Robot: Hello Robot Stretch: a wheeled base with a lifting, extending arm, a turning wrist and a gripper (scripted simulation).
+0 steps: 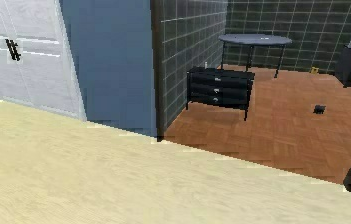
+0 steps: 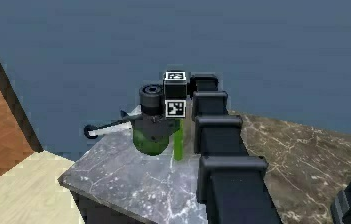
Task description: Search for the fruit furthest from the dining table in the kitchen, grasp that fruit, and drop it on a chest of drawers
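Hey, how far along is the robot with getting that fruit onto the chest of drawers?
Search looks done: the arm reaches over a marble counter with the gripper at a round green thing, likely the fruit. The grasp is in hand; I cannot tell whether it is held. Left: carrying it to the dark chest of drawers and dropping it there.

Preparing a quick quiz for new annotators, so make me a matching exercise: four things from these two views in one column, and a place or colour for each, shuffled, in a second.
Things:
1. chest of drawers
2. round table
3. panelled door
4. green round thing

Descriptions:
A. in the arm side view, close to the pincer and the marbled top
B. white, at the forward view's left
C. black, on the brown floor beside the tiled wall
D. grey-topped, farther back than the drawers

Pairs: 1-C, 2-D, 3-B, 4-A
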